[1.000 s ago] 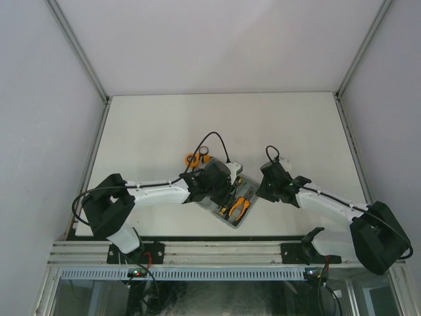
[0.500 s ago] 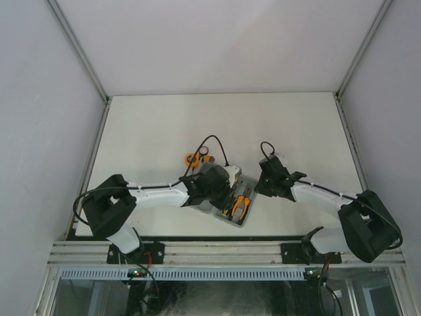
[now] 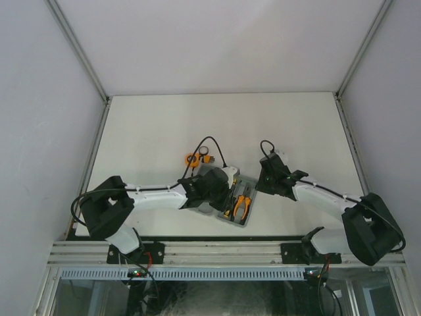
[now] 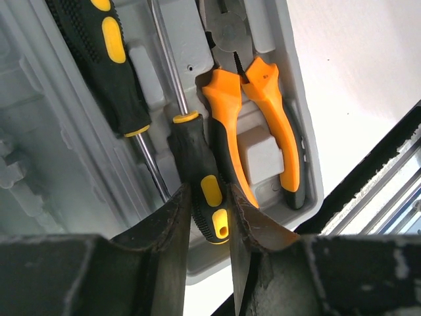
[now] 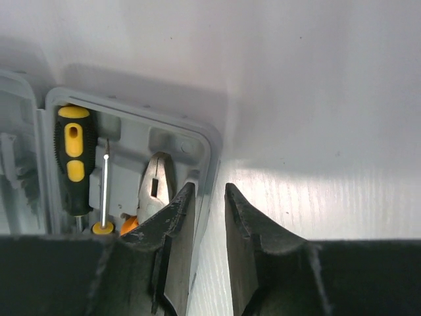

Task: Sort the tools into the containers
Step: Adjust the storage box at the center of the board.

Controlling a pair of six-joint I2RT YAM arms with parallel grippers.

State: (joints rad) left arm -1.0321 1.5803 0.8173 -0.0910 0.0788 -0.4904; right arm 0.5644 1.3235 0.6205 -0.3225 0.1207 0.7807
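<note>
Left gripper (image 4: 209, 189) nearer, seemingly on screwdriver (image 4: 195, 149)

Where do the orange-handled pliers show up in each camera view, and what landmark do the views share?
Top external: the orange-handled pliers lie low centre, inside the grey case.
Left wrist: pliers upper right, beside the screwdriver gripped by the left gripper.
Right wrist: only the pliers' metal head, lower left, by the right gripper.
Shared landmark: the grey case's rounded rim next to the pliers.
</note>
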